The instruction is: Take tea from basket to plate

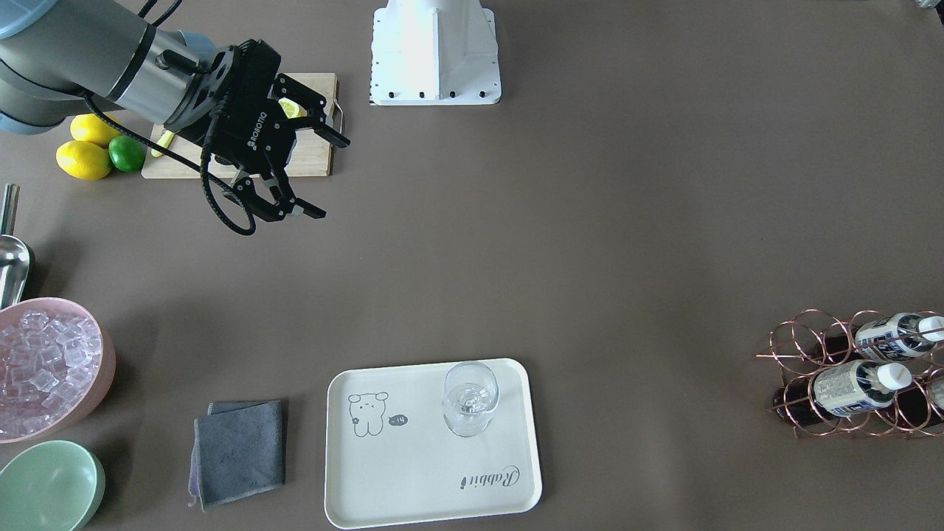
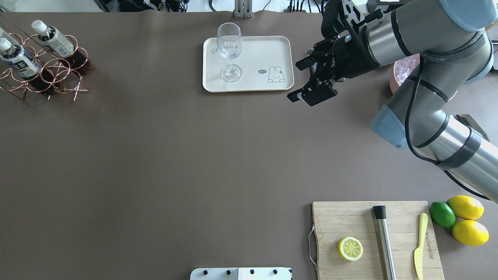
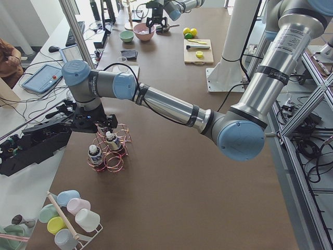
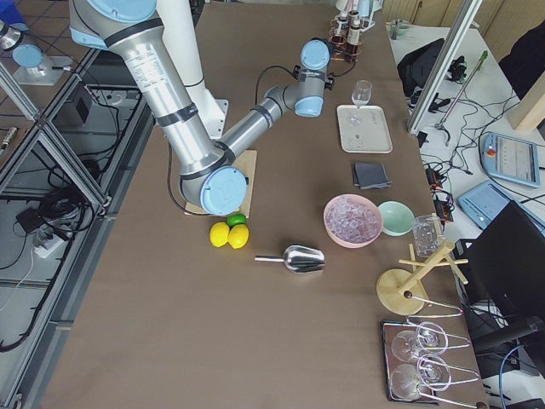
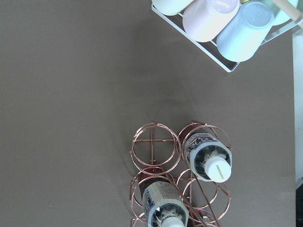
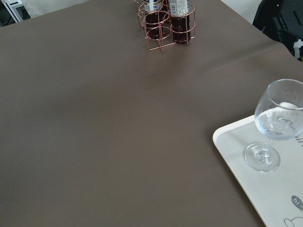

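The copper wire basket (image 1: 811, 346) stands at the table's end on my left, also in the overhead view (image 2: 50, 74) and from above in the left wrist view (image 5: 154, 151). It holds tea bottles (image 1: 855, 387) (image 2: 17, 62) (image 5: 210, 158) with white caps. The cream plate (image 1: 413, 479) (image 2: 268, 50) carries a wine glass (image 1: 470, 398). My left gripper (image 3: 88, 122) hovers over the basket; it is open. My right gripper (image 1: 330, 177) (image 2: 297, 81) is open and empty, in the air beside the plate.
A cutting board (image 2: 350, 221) holds a lemon half, a metal muddler and a yellow knife; lemons and a lime (image 2: 441, 214) lie beside it. A pink bowl of ice (image 1: 44, 365), a green bowl (image 1: 44, 487), a grey cloth (image 1: 240, 450) and a scoop sit near the plate.
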Controlling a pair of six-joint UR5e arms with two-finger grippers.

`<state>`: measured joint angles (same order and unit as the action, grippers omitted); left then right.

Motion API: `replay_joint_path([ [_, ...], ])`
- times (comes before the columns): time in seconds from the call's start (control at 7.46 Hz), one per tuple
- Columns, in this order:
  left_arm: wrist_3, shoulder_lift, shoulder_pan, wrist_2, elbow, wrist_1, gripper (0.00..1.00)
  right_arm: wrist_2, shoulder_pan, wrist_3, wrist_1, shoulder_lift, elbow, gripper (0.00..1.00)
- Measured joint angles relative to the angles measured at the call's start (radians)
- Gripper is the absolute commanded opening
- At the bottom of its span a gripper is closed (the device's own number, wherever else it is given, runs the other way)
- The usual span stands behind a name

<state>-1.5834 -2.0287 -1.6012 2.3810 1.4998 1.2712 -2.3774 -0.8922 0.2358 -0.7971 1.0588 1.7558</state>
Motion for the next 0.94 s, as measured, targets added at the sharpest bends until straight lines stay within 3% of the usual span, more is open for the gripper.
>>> replay_joint_path([
  [0.94, -0.170, -0.053, 0.093, -0.036, -0.053, 0.094, 0.97, 0.059, 0.006, 0.015, 0.311, 0.146, -0.046, 1.00],
])
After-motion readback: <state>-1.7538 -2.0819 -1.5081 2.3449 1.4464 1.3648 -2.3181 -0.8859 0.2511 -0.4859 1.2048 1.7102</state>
